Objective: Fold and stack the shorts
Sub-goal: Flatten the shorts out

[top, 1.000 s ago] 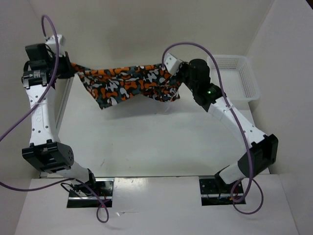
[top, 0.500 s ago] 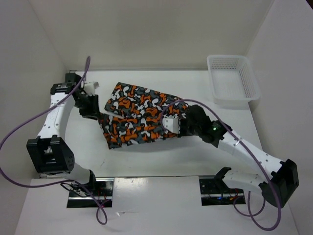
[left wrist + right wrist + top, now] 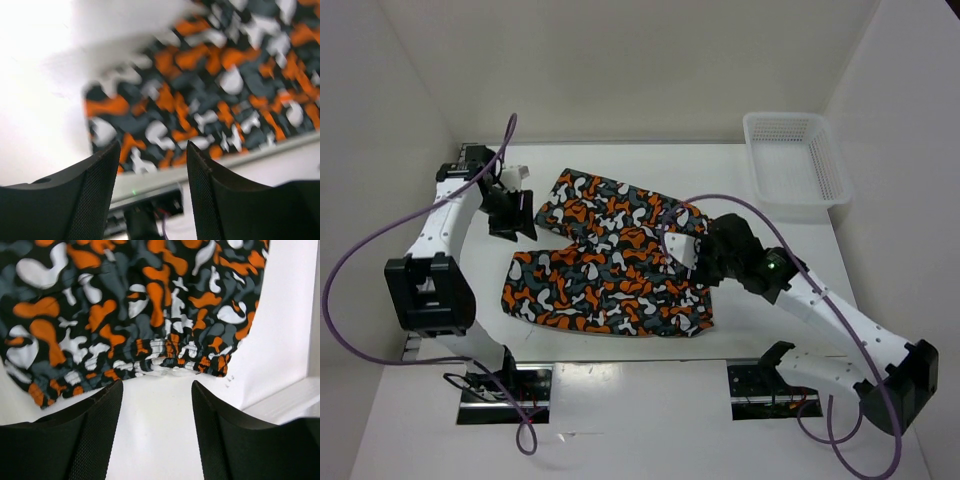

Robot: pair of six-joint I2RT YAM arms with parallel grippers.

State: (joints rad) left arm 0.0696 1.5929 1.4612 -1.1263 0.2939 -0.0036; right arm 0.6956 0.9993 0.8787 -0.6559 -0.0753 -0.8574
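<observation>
Shorts (image 3: 605, 265) lie spread mid-bench (image 3: 620, 160), both end effectors wide apart and holding nothing.
The left end effector (image 3: 152, 150) hovers by the shorts' far-left edge and the right end effector (image 3: 157, 385) just off the gathered waistband. The 2 legs splay apart and the cloth lies skewed, so a fold started now would likely come out crooked. A shallow pinch could catch only 1 layer, and a low pass could drag the fabric into a bunch.
</observation>
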